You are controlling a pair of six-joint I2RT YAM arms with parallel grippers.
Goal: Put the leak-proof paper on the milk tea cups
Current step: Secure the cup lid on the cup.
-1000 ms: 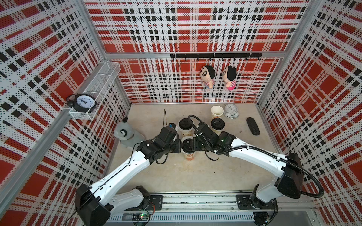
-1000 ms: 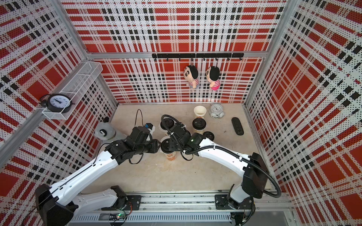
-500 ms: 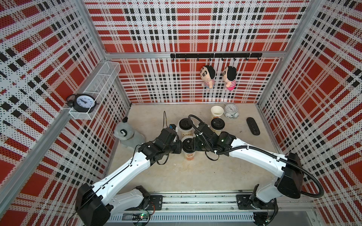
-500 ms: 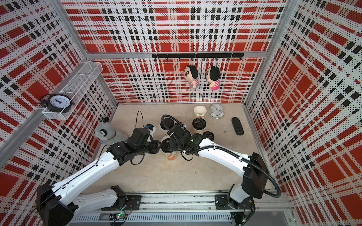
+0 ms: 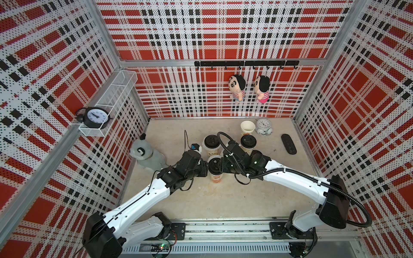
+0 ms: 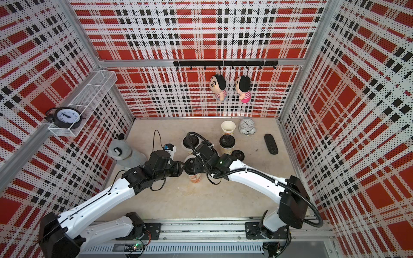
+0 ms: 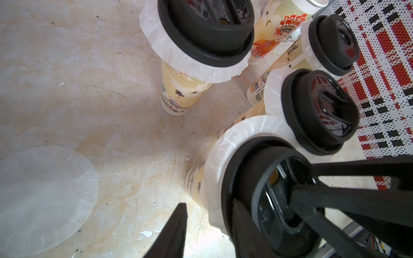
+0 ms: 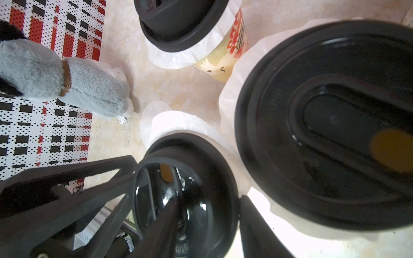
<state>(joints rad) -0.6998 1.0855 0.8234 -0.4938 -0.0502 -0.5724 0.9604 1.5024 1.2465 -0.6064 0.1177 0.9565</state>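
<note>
Seating a black lid (image 5: 214,165) on the middle one of the milk tea cups (image 5: 215,177) is, by my reading, the step in hand: both arms are meeting at that cup from opposite sides. A frill of leak-proof paper (image 7: 225,143) is already showing under the lid, all round the rim. The right tool (image 5: 221,166) is partly open. In the right wrist view its fingers (image 8: 252,227) are sitting astride the lid's rim, one on top and one outside, so it seems to be pinching the lid. The left tool (image 5: 206,168) is standing partly open beside the same cup. One finger (image 7: 176,230) is hanging clear of the cup wall with bare counter (image 7: 111,111) between, gripping nothing I can make out.

Three other cups are wearing paper and lid likewise. The fifth cup (image 5: 247,127), at the back beside a small white clock (image 5: 263,125), is standing open with no paper. One loose sheet (image 7: 44,196) is lying flat on the counter, apart from the cups on the left arm's side. A lidded cup (image 6: 237,154) is standing just beside the right arm.

Next, as I judge it, comes releasing the lid, lifting that limp sheet by its edge without creasing it, and centring it over the open mouth.

Both arms are reaching forward from the front rail, elbows bent, forearms running low and converging, tools pointing at each other across the cup.
</note>
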